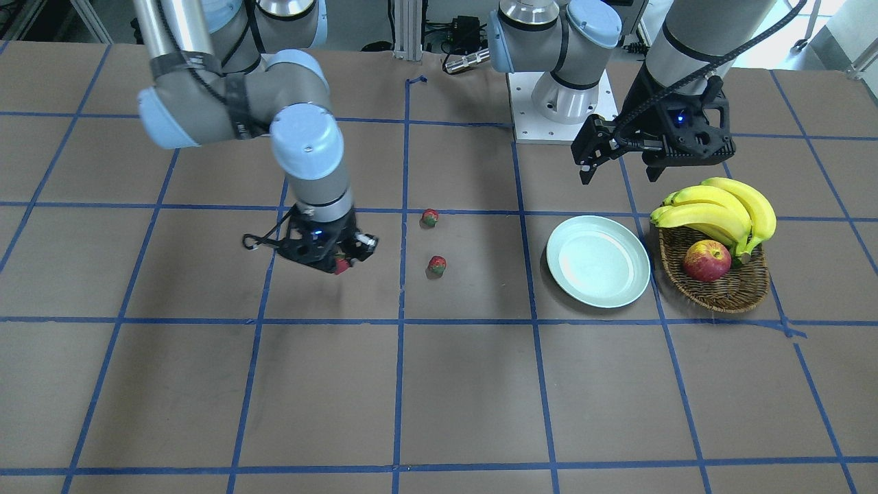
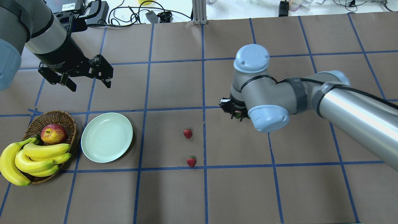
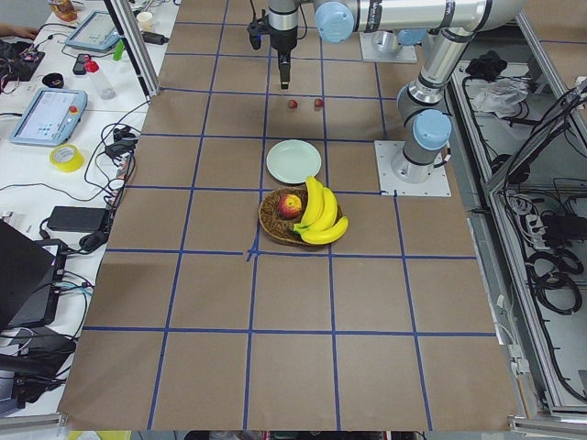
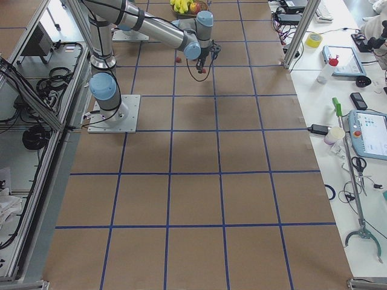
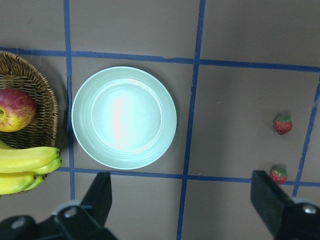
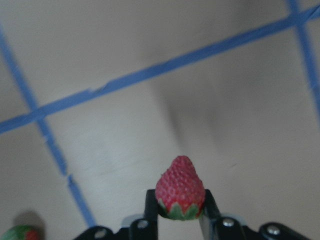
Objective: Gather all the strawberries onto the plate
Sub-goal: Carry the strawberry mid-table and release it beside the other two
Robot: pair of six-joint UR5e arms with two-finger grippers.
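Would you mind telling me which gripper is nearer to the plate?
Left. The left gripper hovers open, raised, close by the plate; the right gripper, holding a strawberry, is beyond the two loose strawberries.

- You are working in a robotics lab: the wide table covered in brown paper [image 3: 293, 367] is carrying a grid of blue tape lines [image 1: 206, 320].
- Two grey jointed arms with pale blue caps [image 1: 302, 137] are standing on white square base plates [image 3: 442, 186].
- Grey touchscreen control pendants [image 3: 48, 116] and a yellow tape roll [image 3: 66, 158] are lying on your white side bench [image 3: 18, 156].
- Black cables [image 2: 124, 17] are trailing behind silver aluminium frame posts [image 2: 199, 12].
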